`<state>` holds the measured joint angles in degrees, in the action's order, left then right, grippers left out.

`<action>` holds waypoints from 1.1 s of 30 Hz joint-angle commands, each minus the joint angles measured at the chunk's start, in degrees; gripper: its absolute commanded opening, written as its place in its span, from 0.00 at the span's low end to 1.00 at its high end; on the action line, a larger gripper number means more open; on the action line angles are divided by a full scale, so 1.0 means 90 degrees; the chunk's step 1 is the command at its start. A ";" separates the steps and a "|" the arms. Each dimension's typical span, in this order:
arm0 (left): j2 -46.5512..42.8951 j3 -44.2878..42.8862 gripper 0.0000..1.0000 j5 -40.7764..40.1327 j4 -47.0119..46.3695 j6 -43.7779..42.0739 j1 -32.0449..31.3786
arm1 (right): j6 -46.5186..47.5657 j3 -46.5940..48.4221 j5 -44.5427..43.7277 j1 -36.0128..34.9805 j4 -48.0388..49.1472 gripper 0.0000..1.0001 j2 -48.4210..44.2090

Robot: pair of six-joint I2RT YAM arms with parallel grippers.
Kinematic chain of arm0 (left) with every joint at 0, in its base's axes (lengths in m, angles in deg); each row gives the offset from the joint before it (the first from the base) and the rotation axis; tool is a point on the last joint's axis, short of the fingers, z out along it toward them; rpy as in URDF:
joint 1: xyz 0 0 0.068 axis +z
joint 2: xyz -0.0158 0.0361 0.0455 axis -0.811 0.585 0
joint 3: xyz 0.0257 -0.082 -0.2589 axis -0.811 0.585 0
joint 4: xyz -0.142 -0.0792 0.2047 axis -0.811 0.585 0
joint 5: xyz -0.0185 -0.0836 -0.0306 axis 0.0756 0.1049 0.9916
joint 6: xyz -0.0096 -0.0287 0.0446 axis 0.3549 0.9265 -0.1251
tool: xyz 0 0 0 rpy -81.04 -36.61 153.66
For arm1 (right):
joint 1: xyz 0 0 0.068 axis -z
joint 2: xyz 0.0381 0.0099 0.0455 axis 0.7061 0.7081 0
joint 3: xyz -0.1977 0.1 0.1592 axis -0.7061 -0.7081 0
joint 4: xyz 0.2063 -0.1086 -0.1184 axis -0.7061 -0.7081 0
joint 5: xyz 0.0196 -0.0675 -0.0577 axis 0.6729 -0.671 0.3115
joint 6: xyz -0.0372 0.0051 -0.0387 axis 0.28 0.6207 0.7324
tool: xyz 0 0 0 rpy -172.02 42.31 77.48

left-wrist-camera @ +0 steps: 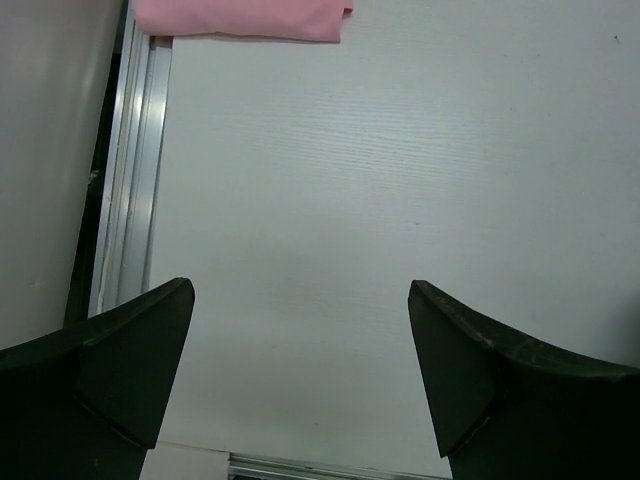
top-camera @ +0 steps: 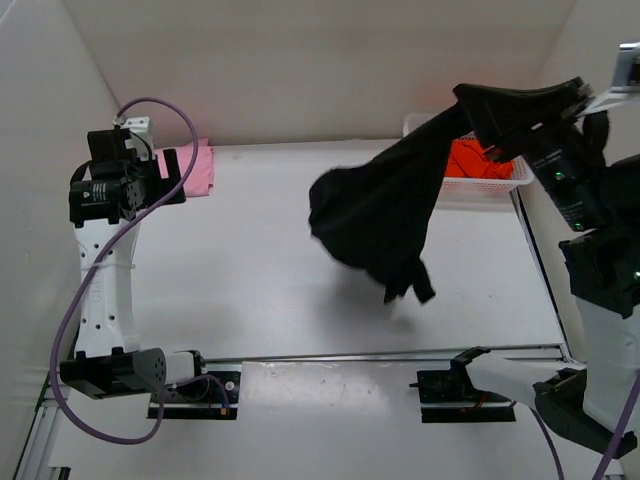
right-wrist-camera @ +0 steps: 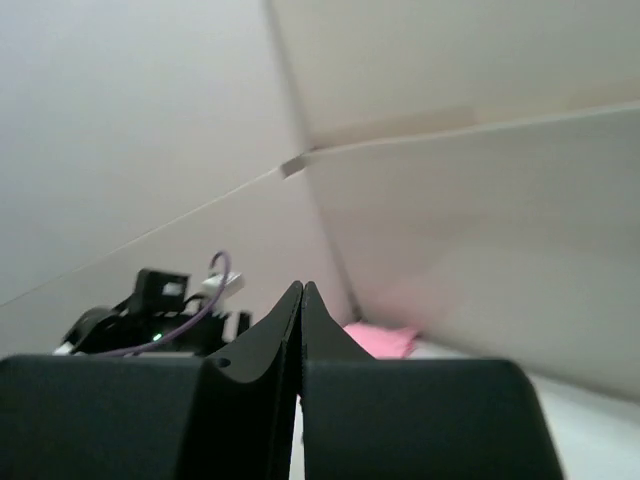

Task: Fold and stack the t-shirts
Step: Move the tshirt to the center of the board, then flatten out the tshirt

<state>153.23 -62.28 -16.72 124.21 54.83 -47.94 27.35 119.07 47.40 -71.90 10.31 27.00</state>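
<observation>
The black t-shirt [top-camera: 375, 215] hangs in the air over the right half of the table, bunched and trailing down to the left. Its upper end is pinched by my right gripper [top-camera: 466, 97], which is shut on it high at the back right. In the right wrist view the right gripper [right-wrist-camera: 302, 287] shows its fingers pressed together, and the cloth is hidden below them. The pink t-shirt [top-camera: 198, 165] [left-wrist-camera: 240, 18] [right-wrist-camera: 385, 340] lies folded at the back left. My left gripper [top-camera: 175, 175] [left-wrist-camera: 300, 290] hovers open beside it over bare table. The orange t-shirt [top-camera: 470, 160] lies in the basket.
The white mesh basket [top-camera: 492, 185] stands at the back right, under the right arm. White walls close in the back and both sides. A metal rail [left-wrist-camera: 135, 170] runs along the table's left edge. A purple cable [top-camera: 150, 110] loops around the left arm.
</observation>
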 commanded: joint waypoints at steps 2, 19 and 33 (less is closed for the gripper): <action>-0.0277 0.0201 1.00 0.0106 0.0100 0.0013 0.0027 | -0.0706 -0.0992 -0.0193 -0.0730 0.0090 0.00 0.0572; -0.0150 0.1255 1.00 0.0181 0.0510 0.0013 -0.0100 | 0.0161 -0.0860 -0.0341 -0.0644 -0.3936 0.88 0.3899; 0.0765 0.4791 1.00 -0.0598 -0.0944 0.0013 -0.2658 | -0.0337 -0.6948 -0.0224 -0.2546 -0.2977 0.89 0.1863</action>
<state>158.25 -20.40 -17.68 121.98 54.92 -71.32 25.51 59.59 44.80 -91.75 -17.54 44.29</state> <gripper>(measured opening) 0.991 0.887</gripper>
